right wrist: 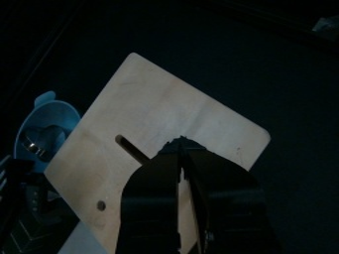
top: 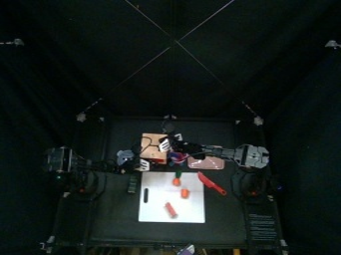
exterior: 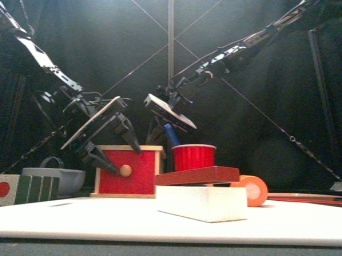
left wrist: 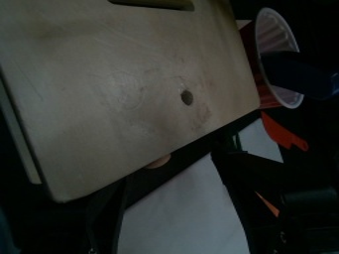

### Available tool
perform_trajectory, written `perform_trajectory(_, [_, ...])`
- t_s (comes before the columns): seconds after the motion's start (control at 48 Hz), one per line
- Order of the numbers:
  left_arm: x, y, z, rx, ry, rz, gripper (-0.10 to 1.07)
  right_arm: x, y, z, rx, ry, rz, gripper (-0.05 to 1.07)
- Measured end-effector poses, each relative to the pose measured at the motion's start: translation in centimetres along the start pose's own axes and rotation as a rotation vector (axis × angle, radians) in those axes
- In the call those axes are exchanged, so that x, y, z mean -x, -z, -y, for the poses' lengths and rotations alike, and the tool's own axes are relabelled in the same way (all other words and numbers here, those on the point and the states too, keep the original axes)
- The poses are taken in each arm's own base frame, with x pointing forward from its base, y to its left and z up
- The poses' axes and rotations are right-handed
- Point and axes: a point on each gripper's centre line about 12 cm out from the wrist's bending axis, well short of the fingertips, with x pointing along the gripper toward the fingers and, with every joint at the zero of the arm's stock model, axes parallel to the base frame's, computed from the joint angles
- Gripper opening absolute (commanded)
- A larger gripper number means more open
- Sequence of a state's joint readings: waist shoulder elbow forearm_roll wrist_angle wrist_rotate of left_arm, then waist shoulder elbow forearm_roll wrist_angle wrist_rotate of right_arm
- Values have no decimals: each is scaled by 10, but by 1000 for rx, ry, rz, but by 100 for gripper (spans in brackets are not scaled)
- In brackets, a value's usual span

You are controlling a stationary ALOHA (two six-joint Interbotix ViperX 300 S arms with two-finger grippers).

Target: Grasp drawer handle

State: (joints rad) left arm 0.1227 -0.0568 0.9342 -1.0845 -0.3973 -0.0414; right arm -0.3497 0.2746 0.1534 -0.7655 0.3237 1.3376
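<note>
While the left gripper (exterior: pixel 96 150) hangs with its jaws spread wide just over the drawer (exterior: pixel 130 168), holding nothing, the right gripper (exterior: pixel 171 108) hovers above and beside it, jaws nearly closed on the wooden board, near a red cup (exterior: pixel 194 157).

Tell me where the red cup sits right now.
In the front view the red cup stands at centre, just right of the drawer and behind the dark red block.
</note>
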Motion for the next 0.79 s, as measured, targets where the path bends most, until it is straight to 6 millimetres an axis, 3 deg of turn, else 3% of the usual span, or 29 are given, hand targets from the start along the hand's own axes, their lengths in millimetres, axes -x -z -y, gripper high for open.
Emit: perform_trajectory(0.792, [-18,6,-3,122,-74,-14,76,-7,10,3,-2,17,-26,3])
